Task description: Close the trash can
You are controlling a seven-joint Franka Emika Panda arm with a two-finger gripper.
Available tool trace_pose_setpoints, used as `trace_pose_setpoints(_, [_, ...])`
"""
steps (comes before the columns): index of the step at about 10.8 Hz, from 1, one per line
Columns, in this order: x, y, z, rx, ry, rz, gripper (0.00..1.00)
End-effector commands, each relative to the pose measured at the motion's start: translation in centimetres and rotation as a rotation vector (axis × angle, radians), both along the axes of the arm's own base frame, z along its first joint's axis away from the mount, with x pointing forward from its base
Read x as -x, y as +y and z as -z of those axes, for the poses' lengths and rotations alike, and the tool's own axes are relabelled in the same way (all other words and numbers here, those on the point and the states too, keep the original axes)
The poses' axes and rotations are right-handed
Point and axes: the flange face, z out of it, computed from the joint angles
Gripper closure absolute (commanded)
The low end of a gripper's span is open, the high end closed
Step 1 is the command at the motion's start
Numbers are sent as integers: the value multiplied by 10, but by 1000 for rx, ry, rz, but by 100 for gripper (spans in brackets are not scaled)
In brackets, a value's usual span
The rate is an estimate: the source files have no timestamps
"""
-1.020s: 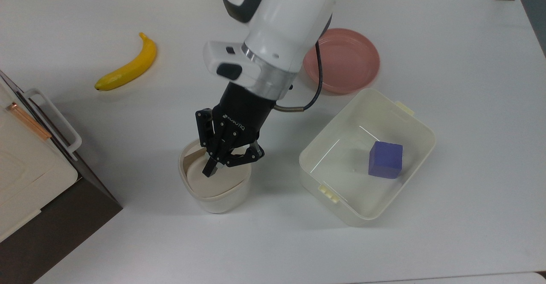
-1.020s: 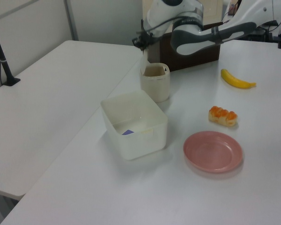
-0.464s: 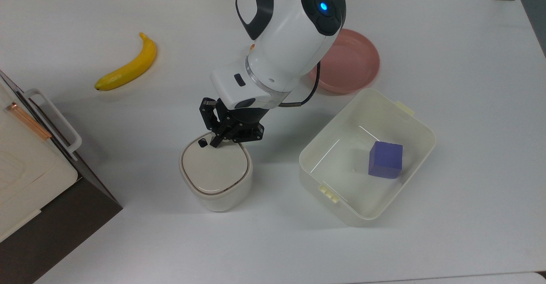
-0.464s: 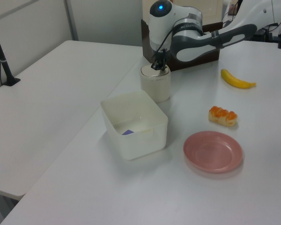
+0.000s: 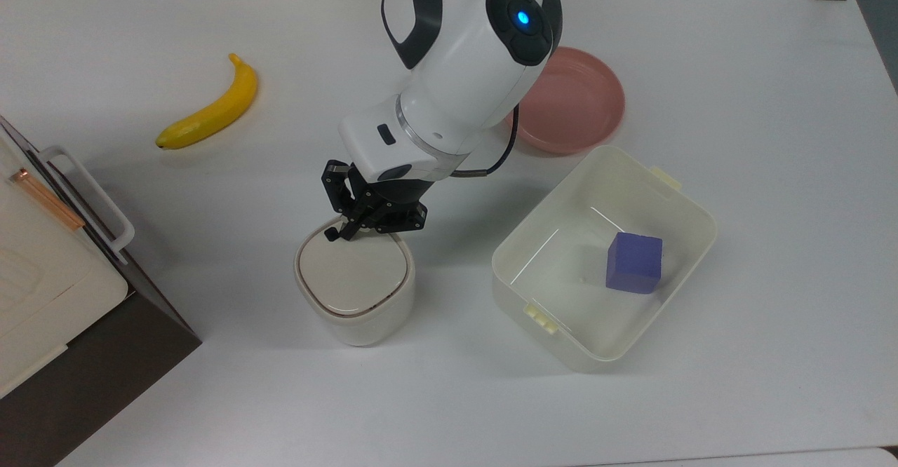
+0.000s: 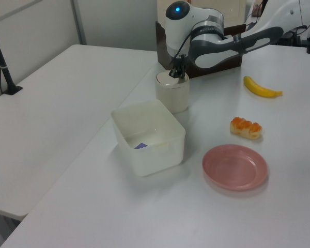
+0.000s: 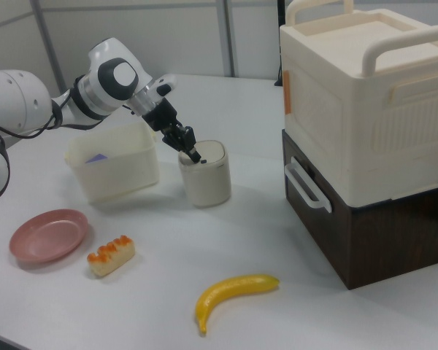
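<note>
The trash can (image 5: 354,292) is a small cream-white rounded-square bin near the middle of the table. Its flat beige lid (image 5: 354,274) lies level in the rim, so the can is closed. My gripper (image 5: 335,233) is shut, and its dark tips touch the lid's far edge at the top view's left, beside the small dark button. In the left view the gripper (image 6: 174,73) points down onto the trash can (image 6: 173,95). From the right view, the gripper (image 7: 196,154) rests on top of the trash can (image 7: 206,179).
A larger white tub (image 5: 561,344) holding a purple block (image 5: 634,262) stands at the top view's right of the can. Behind it is a pink plate (image 5: 575,102). A banana (image 5: 210,109), an orange food piece (image 6: 245,127) and a cream box on a dark base (image 5: 49,278) also stand on the table.
Earlier the lid sat tilted in the can with the gripper over its middle. The lid now lies flat, and the gripper has moved to the lid's button edge.
</note>
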Motion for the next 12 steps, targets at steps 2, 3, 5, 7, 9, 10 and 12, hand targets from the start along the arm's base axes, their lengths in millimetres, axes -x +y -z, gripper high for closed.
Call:
trace_pose_setpoints(2, [11, -10, 49, -74, -13, 57, 100])
trace_pose_setpoints(3, [11, -10, 49, -75, -14, 59, 100])
trace_pose_setpoints(5, [6, -10, 30, -103, -71, 101, 100])
trace_pose_setpoints(7, [1, -16, -35, -221, -200, 185, 100])
trace_pose_setpoints(9, [18, -40, -112, -372, -286, 237, 100])
trace_pose_setpoints(10, [24, -43, -131, -399, -293, 212, 100])
trace_pose_setpoints(12, [48, -53, -131, -365, -96, 86, 100])
